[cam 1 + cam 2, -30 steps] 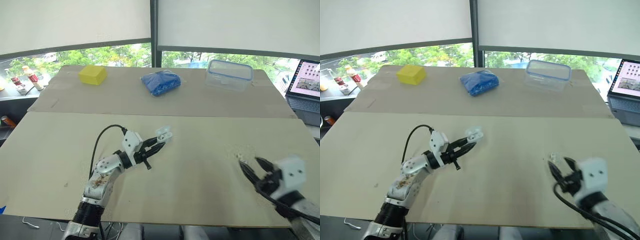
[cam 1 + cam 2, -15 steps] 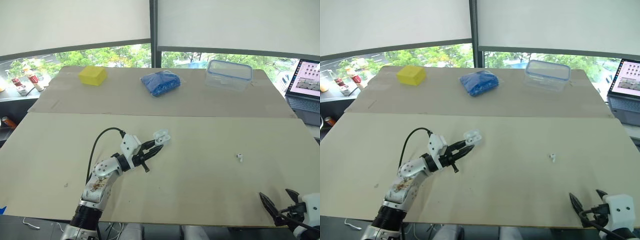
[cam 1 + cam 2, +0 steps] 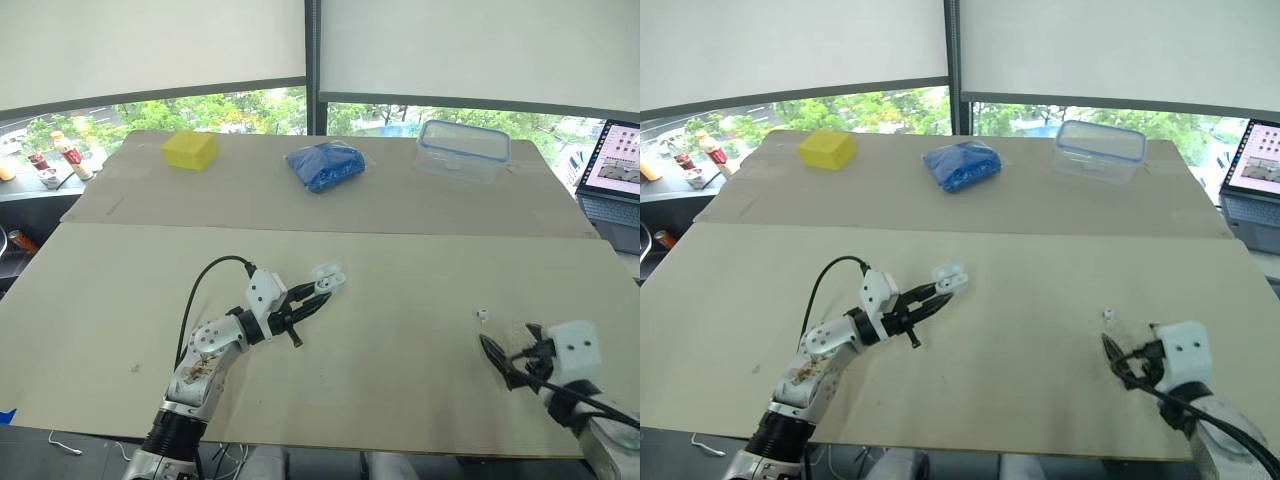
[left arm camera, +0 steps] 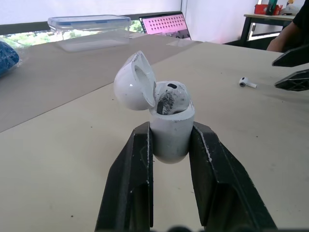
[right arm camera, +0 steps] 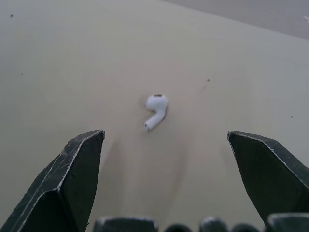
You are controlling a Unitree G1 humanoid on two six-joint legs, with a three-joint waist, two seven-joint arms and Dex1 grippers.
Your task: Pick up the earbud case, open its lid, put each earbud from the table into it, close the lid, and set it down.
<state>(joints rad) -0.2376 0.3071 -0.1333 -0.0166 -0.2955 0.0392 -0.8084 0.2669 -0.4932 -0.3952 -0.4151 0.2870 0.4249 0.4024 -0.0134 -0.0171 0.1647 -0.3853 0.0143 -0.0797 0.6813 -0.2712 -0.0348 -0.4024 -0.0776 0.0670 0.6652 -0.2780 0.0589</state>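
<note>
The left fingers [image 4: 133, 169] clamp the earbud case [image 4: 170, 137] above the bench [image 3: 400, 290], its lid [image 4: 134, 82] flipped open (one earbud [image 4: 171, 93] sits inside). The right fingers [image 5: 67, 179] gape wide, low over the bench; the loose earbud [image 5: 155, 109] lies just ahead of their tips.

Along the far edge of the table [image 3: 120, 290] we see a yellow block [image 3: 190, 150] toward the far left corner, a blue bag [image 3: 325, 166] near the middle, and a clear lidded container [image 3: 462, 150] toward the far right corner. Beyond the right edge an open laptop [image 3: 612, 170] stands; beyond the left edge, some small bottles [image 3: 65, 155].
</note>
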